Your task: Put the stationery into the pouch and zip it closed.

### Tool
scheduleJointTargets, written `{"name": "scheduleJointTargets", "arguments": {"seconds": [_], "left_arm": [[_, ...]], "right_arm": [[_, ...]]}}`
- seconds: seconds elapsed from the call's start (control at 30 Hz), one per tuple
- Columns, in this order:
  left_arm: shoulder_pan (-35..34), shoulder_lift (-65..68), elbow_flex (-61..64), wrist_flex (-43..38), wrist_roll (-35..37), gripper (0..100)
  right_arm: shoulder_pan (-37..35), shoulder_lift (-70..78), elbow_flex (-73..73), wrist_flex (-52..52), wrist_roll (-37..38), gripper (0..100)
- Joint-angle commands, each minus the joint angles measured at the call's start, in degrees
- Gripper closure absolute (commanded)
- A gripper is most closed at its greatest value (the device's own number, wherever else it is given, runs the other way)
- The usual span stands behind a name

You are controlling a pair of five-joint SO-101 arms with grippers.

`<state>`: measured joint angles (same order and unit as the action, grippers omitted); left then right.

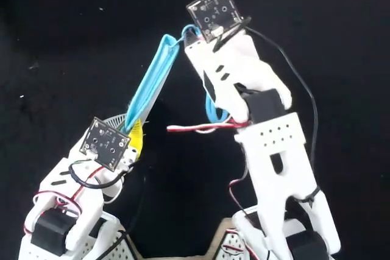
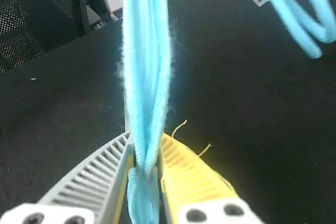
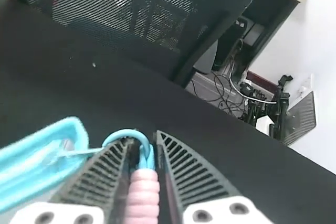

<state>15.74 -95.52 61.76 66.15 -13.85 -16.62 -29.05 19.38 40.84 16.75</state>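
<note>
Above the black table (image 1: 61,41), left pincer (image 2: 146,140) clenched on blue pouch (image 1: 152,80), right pincer (image 3: 143,138) on its cord loop (image 3: 119,137).

The counter (image 1: 73,59) is covered in matte black cloth. A few pale specks (image 1: 35,65) of lint lie on it toward one side. Two arms (image 1: 274,150) rise from its near edge, a tan board (image 1: 213,249) between their bases.

I see my left gripper (image 2: 146,145) clamped on the blue pouch (image 2: 144,51), its thin edge towards me, over the black table (image 2: 252,108). A blue cord loop (image 2: 307,22) hangs apart from it
</note>
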Motion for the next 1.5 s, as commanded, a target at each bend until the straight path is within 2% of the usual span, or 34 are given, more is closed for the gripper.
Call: {"name": "scheduleJointTargets", "arguments": {"seconds": [0.0, 0.13, 0.3, 0.37, 0.57, 0.73, 0.87, 1.0, 1.07, 1.13, 1.17, 1.23, 1.33, 1.47], "left_arm": [[-1.89, 0.35, 0.92, 1.93, 0.18, 97], [-1.89, 0.35, 0.92, 1.93, 0.18, 97], [-1.98, 0.35, 1.36, 1.93, 0.18, 97], [-2.07, 0.35, 1.36, 1.93, 0.18, 97], [-2.15, 0.35, 1.36, 1.93, 0.18, 97], [-2.15, 0.35, 1.45, 1.85, 0.18, 97], [-2.24, 0.35, 1.19, 2.02, -0.18, 97], [-6.02, 0.35, 0.66, 0.09, -0.35, 97], [-9.54, 0.35, 0.48, -2.29, -0.35, 97], [-13.23, 0.35, -0.75, -5.01, -0.35, 97], [-14.9, 0.44, -1.63, -5.98, -0.35, 97], [-17.89, 0.88, -4.26, -7.12, -0.35, 97], [-21.49, 1.05, -9.1, -7.38, -0.35, 97], [-22.9, 1.41, -12.26, -8.44, -0.62, 97]], "right_arm": [[-2.02, -5.32, -2.77, 3.87, -0.44, 98.7], [-5.89, -8.04, -2.77, 11.08, -0.44, 97.7], [-12.13, -9.27, -3.03, 17.76, -0.44, 79.9], [-14.24, -9.27, -3.65, 19.78, -0.44, 75.6], [-14.86, -11.12, -7.69, 25.67, -0.44, 76.5], [-14.68, -20.26, -7.16, 29.36, -0.35, 76.5], [-9.14, -27.65, 1.01, 29.8, 0.0, 76.6], [0.97, -33.01, 15.43, 25.23, -0.35, 77.0], [5.71, -35.12, 23.25, 20.57, -0.35, 82.7], [8.88, -37.05, 30.46, 15.74, -0.35, 93.8], [9.93, -38.11, 33.63, 13.89, -0.35, 99.3], [10.73, -40.04, 39.16, 11.69, -0.35, 95.8], [10.73, -42.68, 45.67, 9.67, -0.35, 98.8], [10.64, -45.14, 53.23, 5.8, -0.44, 98.7]]}}
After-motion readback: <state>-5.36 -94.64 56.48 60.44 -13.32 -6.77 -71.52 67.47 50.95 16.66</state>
